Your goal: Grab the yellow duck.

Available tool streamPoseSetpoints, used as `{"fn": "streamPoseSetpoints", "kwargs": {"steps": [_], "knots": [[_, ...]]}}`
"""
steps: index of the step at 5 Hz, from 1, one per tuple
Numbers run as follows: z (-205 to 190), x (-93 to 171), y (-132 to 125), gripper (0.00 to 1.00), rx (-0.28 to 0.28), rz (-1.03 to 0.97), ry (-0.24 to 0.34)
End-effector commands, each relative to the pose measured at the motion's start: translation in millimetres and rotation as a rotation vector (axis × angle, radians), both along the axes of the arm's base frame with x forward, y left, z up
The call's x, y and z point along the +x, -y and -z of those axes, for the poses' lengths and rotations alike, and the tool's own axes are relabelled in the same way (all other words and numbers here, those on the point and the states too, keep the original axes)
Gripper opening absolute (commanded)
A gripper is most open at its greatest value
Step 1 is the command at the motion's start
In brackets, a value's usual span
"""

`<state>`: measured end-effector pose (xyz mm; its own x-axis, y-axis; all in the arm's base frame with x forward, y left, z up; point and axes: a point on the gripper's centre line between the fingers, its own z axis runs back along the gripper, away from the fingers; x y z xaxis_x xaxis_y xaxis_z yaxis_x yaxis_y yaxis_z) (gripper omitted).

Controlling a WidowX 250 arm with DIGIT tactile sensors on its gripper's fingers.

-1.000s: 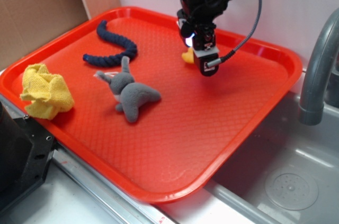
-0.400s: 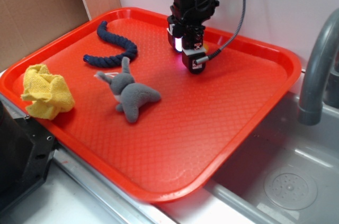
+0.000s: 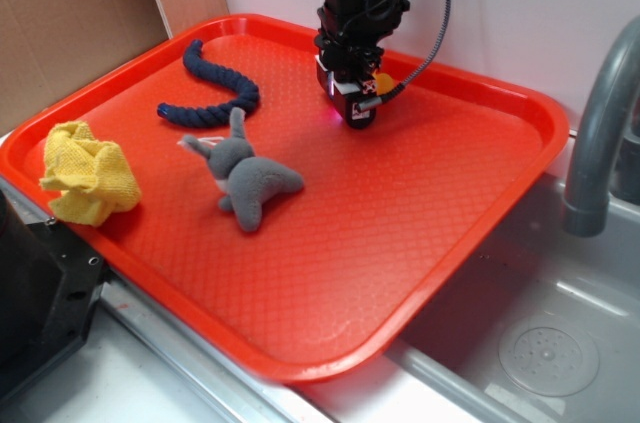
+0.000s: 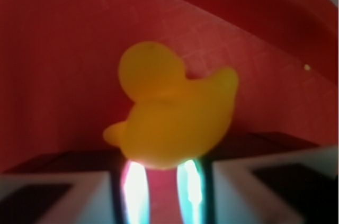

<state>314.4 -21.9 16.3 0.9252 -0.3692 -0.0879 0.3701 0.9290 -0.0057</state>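
White wall, brown cardboard at left, grey sink basin with faucet

No readable text, labels, brands or numbers in either view.

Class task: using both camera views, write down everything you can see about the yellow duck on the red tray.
The yellow duck is small, smooth and glossy, like rubber or plastic, with a round head and a plump body rising to a tail tip. The blurred wrist view shows it from behind, upright on the red tray near the far rim; no beak shows. It sits just ahead of the hand, whose fingers are near its base; contact is unclear. In the exterior view the hand hides nearly all of it.
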Motion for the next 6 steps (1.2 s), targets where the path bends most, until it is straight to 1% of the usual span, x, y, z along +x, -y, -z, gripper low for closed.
{"fn": "streamPoseSetpoints", "kwargs": {"steps": [1, 2, 3, 4, 6], "knots": [[-70.9, -18.7, 11.9, 0.53, 0.031, -0.086, 0.121], [-69.1, -8.1, 16.2, 1.0, 0.011, -0.124, 0.233], [-60.3, 4.7, 13.5, 1.0, 0.068, -0.234, 0.302], [-56.4, 20.5, 7.3, 1.0, -0.009, -0.243, 0.34], [-34.1, 52.8, 0.1, 1.0, -0.026, -0.286, 0.311]]}}
